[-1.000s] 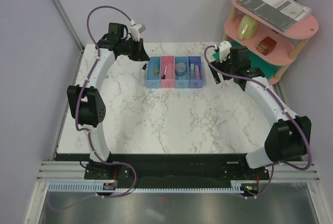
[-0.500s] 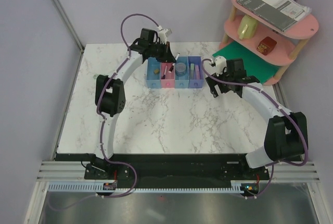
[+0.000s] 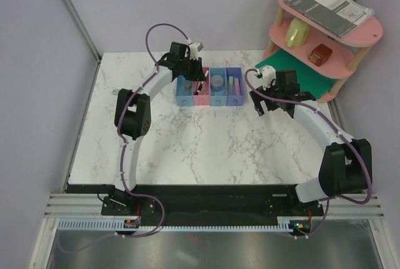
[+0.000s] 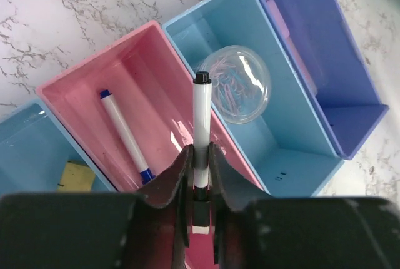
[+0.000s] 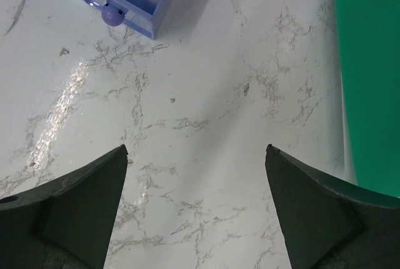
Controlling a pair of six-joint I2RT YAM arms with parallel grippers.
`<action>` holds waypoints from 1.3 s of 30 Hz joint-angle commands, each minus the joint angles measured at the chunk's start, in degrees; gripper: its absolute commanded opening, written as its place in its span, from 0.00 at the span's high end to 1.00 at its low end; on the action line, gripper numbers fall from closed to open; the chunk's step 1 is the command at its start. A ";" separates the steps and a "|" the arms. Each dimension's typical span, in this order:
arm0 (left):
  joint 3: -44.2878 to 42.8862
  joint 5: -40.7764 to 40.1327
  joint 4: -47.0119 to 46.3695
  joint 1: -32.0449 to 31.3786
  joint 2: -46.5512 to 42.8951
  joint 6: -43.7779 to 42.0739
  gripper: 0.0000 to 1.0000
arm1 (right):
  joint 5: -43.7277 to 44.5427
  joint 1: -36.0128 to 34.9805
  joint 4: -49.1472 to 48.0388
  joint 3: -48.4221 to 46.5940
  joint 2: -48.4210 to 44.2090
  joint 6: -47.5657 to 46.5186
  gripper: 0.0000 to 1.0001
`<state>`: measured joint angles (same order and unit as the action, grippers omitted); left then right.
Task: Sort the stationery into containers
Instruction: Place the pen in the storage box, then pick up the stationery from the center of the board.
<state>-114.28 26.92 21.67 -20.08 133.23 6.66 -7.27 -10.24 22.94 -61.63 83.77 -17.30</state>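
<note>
The containers [image 3: 232, 99] are four joined trays at the back of the table. My left gripper [image 3: 195, 76] hangs over the pink tray [image 4: 153, 87], shut on a white pen with a black cap [image 4: 201, 112] that points away from the jaws [image 4: 200, 151]. A blue-and-white pen [image 4: 124, 136] lies in that pink tray. The light blue tray beside it [image 4: 294, 150] holds a clear round box of clips [image 4: 240, 84]. A yellow item [image 4: 75, 175] lies in the left blue tray. My right gripper [image 5: 197, 150] is open over bare marble, right of the purple-blue tray [image 5: 134, 6].
A pink tiered shelf [image 3: 325, 37] stands at the back right with a grey spiral notebook [image 3: 325, 3] on top. A green mat [image 5: 369, 75] lies under it, just right of my right gripper.
The left arm has moved from just left of the trays to above them, carrying the white pen, and now sits lower over the pink tray. The right gripper has shifted slightly.
</note>
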 commanded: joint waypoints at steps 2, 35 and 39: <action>0.11 -2.22 -2.42 -0.32 -3.24 -2.52 0.67 | -0.91 0.39 -1.23 -0.42 -2.82 0.07 0.02; 10.58 -12.60 21.04 26.92 -17.31 -90.67 0.02 | -3.10 2.33 -0.35 0.10 -4.40 -0.81 0.02; 8.46 -14.16 21.75 28.33 -13.09 -97.43 0.02 | -3.10 2.42 0.26 -0.16 -4.58 -0.63 0.02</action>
<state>-101.78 13.58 42.35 7.07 117.67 -79.61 -9.23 -8.08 23.18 -61.63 80.40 -17.93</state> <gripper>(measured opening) 0.982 0.982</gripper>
